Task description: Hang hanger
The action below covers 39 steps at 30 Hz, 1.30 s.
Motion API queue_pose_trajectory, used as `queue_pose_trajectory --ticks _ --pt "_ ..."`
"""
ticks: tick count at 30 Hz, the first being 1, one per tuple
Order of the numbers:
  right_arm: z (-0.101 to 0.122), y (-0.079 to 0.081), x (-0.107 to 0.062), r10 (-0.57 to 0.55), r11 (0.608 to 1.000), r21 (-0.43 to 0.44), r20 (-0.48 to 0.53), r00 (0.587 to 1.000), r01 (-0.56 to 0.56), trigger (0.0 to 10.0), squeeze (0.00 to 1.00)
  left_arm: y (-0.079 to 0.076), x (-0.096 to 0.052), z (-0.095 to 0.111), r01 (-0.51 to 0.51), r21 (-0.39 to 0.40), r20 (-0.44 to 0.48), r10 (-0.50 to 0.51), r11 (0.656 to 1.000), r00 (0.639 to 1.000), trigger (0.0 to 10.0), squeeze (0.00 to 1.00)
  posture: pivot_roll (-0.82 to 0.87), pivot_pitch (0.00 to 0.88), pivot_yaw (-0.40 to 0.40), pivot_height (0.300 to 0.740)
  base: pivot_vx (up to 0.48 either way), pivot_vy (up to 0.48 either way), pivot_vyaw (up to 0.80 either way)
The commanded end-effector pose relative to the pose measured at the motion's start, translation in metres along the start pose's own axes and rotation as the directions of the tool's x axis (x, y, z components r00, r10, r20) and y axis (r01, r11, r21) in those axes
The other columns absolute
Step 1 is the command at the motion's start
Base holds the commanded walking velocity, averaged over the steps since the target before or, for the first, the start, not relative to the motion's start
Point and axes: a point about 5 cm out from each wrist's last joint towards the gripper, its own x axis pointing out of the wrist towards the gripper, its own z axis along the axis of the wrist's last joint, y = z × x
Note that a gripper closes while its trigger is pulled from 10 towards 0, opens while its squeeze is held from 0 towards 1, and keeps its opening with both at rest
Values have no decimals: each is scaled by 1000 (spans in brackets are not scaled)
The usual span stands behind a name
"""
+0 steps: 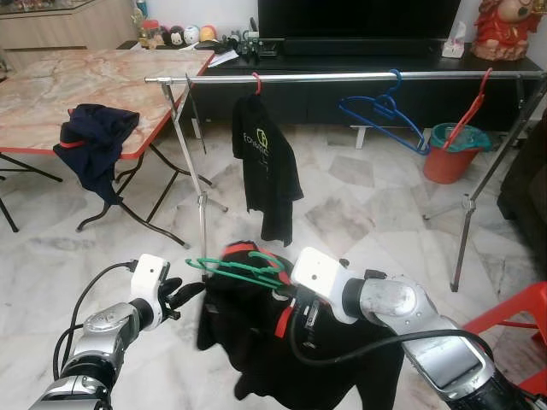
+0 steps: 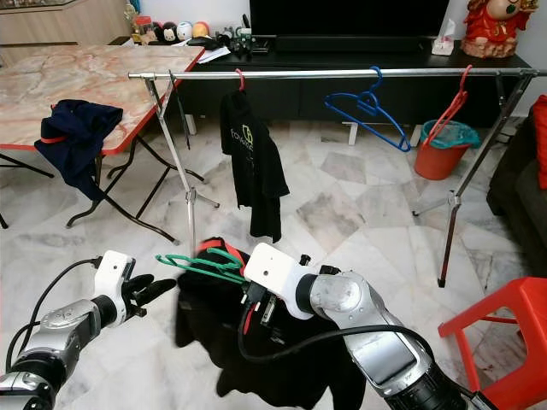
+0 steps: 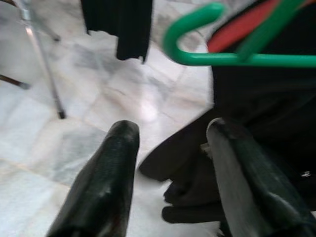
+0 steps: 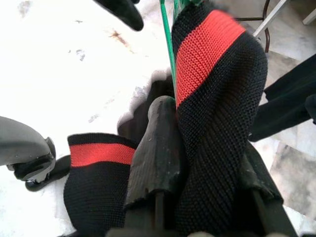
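Note:
My right gripper (image 1: 284,295) is shut on a green hanger (image 1: 235,269) that carries a black garment (image 1: 256,350) with a red-striped collar (image 4: 207,54). It holds them low over the floor, below the rail. The right wrist view has its fingers (image 4: 158,148) clamped over the collar and the green wire. My left gripper (image 1: 186,295) stands open just left of the hanger, apart from it. The silver clothes rail (image 1: 342,77) runs across ahead, above the held hanger.
On the rail hang a black T-shirt (image 1: 265,162) on a red hanger, blue hangers (image 1: 385,111) and a red hanger (image 1: 472,111). A marble-top table (image 1: 51,94) with a dark garment (image 1: 94,141) stands left. An orange bucket (image 1: 451,158) and a red stool (image 1: 521,329) are right.

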Motion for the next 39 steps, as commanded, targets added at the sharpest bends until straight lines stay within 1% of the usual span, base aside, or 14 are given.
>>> queue_pose_trajectory --ticks 1,8,9,12,16,17,19,20,21,23,28,31,36,39 --pt "9 -2 1 -6 1000 -29 31 1000 7 10000 0 -2 -1 -3 25 -9 -8 -25 1000 1000 10000 1000 -193 0 62 740 0 0 0" --pt "4 -2 -2 2 999 -48 3 1000 -2 10000 0 -2 -3 2 33 40 13 -34 999 999 10000 957 -195 0 63 740 0 0 0" --pt "0 -3 -3 4 998 -67 -22 1000 -5 10000 0 1 -6 5 40 79 12 -41 996 999 10000 0 -195 0 63 740 0 0 0" --pt "-7 -8 -6 -4 995 -104 -75 997 -4 10000 0 6 -16 14 89 157 2 -91 984 996 10000 0 -191 0 62 740 0 0 0" --pt "-11 -13 -8 -3 990 -138 -108 994 -12 10000 0 8 -25 25 150 206 -8 -151 967 988 10000 0 -182 0 57 740 0 0 0" --pt "-15 -16 -9 3 987 -157 -132 991 -24 10000 0 5 -34 34 247 222 -32 -246 943 969 10000 0 -179 0 55 740 0 0 0" --pt "-18 -18 -10 2 986 -167 -149 989 -27 10000 0 -1 -41 40 332 235 -63 -327 914 943 10000 0 -177 0 54 740 0 0 0" --pt "-20 -21 -11 -3 985 -173 -162 987 -25 10000 0 -6 -48 45 400 248 -95 -388 882 917 10000 0 -175 0 52 740 0 0 0" --pt "-20 -21 -11 -3 985 -173 -162 987 -25 10000 0 -6 -48 45 400 248 -95 -388 882 917 10000 0 -175 0 52 740 0 0 0" --pt "-22 -21 -11 6 984 -175 -167 986 -35 10000 0 -13 -54 50 456 271 -116 -441 848 890 10000 0 -173 0 51 740 0 0 0" --pt "-23 -19 -11 51 980 -180 -162 985 -80 10000 0 -37 -53 68 528 313 -87 -530 790 844 10000 0 -170 0 47 740 0 0 0" --pt "-19 -18 -10 75 977 -186 -145 987 -101 10000 0 -47 -44 80 496 363 -57 -512 789 857 10000 0 -170 0 47 740 0 0 0" --pt "-18 -18 -12 105 969 -206 -144 984 -133 10000 0 -65 -41 87 541 378 -86 -553 751 829 10000 0 -179 0 47 740 0 0 0" --pt "-18 -18 -12 105 969 -208 -144 984 -134 10000 0 -68 -41 88 550 378 -89 -562 745 822 10000 0 -179 0 47 740 0 0 0"
